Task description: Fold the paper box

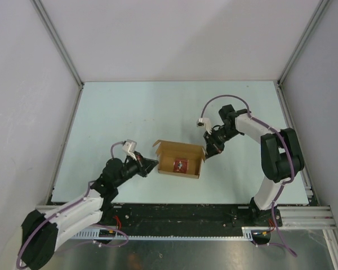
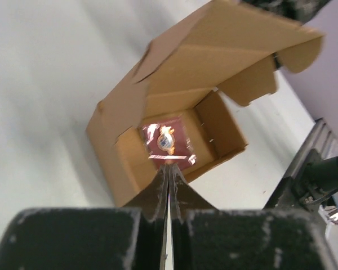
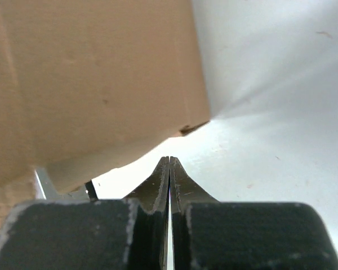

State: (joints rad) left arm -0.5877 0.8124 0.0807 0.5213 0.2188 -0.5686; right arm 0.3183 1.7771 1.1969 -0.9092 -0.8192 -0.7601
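Paper box (image 1: 180,159) toward the near middle of your table (image 1: 158,107), packet (image 1: 181,165) lying inside on its floor, your left gripper (image 1: 155,163) at its left end, your right gripper (image 1: 206,156) at its right end, flaps standing behind.

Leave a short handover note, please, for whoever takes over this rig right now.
Left tool: shut, nothing held, tip at the left end of the paper box.
Right tool: shut, nothing held, tip beside the box's right end, with cardboard close above it.
Box: mid-table, walls standing, top open, lid panel and side flaps raised. A small red packet lies flat inside.
Done: base and walls are formed.
Left: fold the flaps in, bring the lid down, and probably tuck its tab.
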